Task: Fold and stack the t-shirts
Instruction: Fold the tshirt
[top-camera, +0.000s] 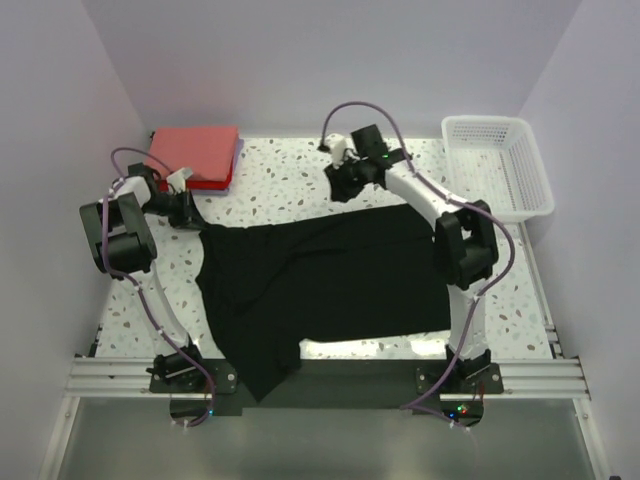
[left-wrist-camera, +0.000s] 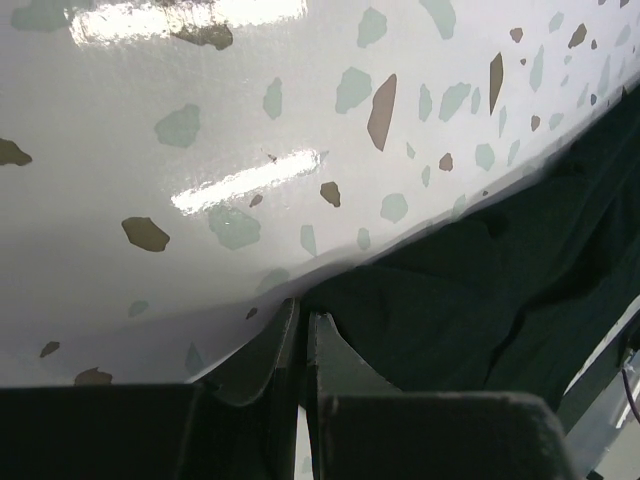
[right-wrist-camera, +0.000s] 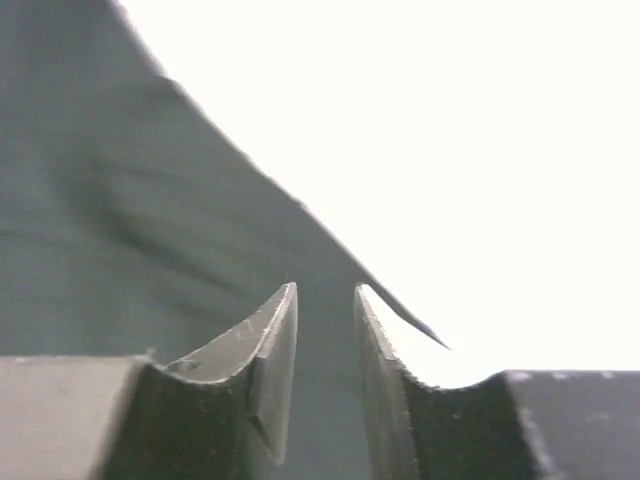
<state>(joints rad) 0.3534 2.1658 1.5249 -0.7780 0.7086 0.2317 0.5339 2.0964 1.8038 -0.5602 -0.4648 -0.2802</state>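
Note:
A black t-shirt (top-camera: 320, 280) lies spread over the middle of the table, one part hanging over the near edge. My left gripper (top-camera: 190, 213) sits at its far left corner. In the left wrist view the left gripper (left-wrist-camera: 303, 308) is shut, with the edge of the black cloth (left-wrist-camera: 480, 300) pinched at its tips. My right gripper (top-camera: 345, 190) hovers at the shirt's far edge. Seen from the right wrist, the right gripper (right-wrist-camera: 325, 290) has its jaws apart, with black cloth (right-wrist-camera: 120, 220) behind the gap. Folded coral-red t-shirts (top-camera: 195, 152) are stacked at the back left, with a purple-blue edge (top-camera: 236, 160) showing.
A white lattice basket (top-camera: 488, 121) stands at the back right corner. The speckled tabletop (top-camera: 290, 175) shows between the red stack and the right gripper. Pale walls close in the table on three sides.

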